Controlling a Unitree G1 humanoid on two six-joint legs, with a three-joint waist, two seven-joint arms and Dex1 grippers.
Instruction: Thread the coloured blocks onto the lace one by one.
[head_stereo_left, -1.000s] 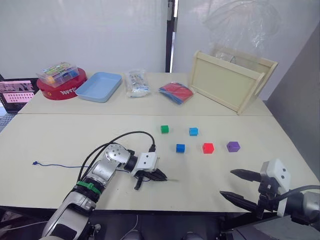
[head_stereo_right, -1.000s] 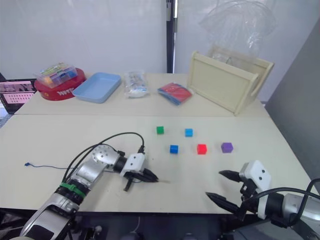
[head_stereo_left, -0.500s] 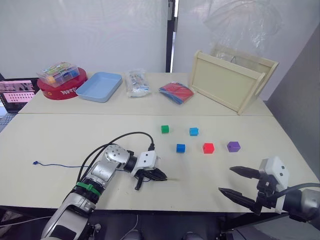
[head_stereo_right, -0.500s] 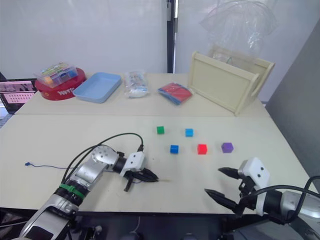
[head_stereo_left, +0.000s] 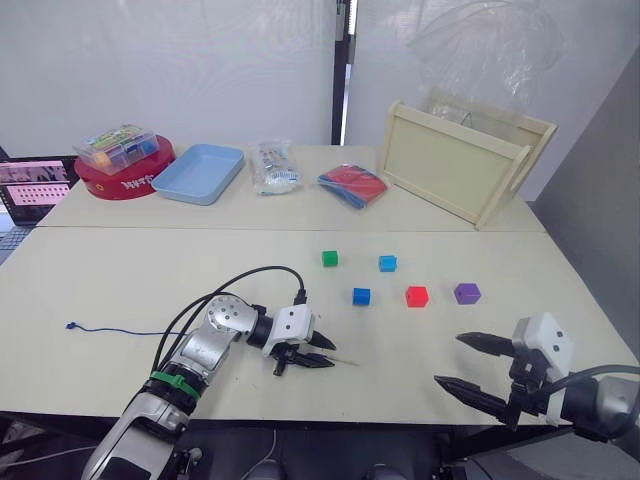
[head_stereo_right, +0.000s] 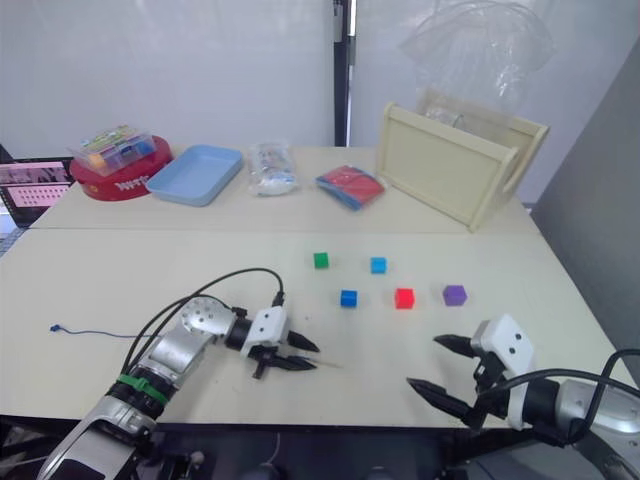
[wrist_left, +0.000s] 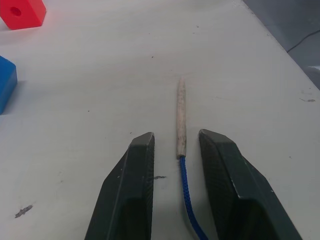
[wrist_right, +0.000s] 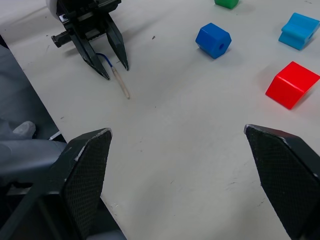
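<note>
**Left hand spread around the lace tip**

The left hand (head_stereo_left: 322, 352) lies low on the table (head_stereo_left: 120, 280), its two fingers parted, with the lace (wrist_left: 186, 187) between them and not pinched. The pale stiff tip (wrist_left: 180, 120) lies flat, reaching just past the fingertips. The five blocks sit beyond that tip: green (head_stereo_left: 330, 258), light blue (head_stereo_left: 388, 263), darker blue (head_stereo_left: 361, 296), red (head_stereo_left: 417, 296), purple (head_stereo_left: 466, 293). The right hand (head_stereo_left: 468, 364), spread wide, hovers near the table edge, well apart from the lace tip.

Silver arms, white wrists, black jaws, green band
</note>
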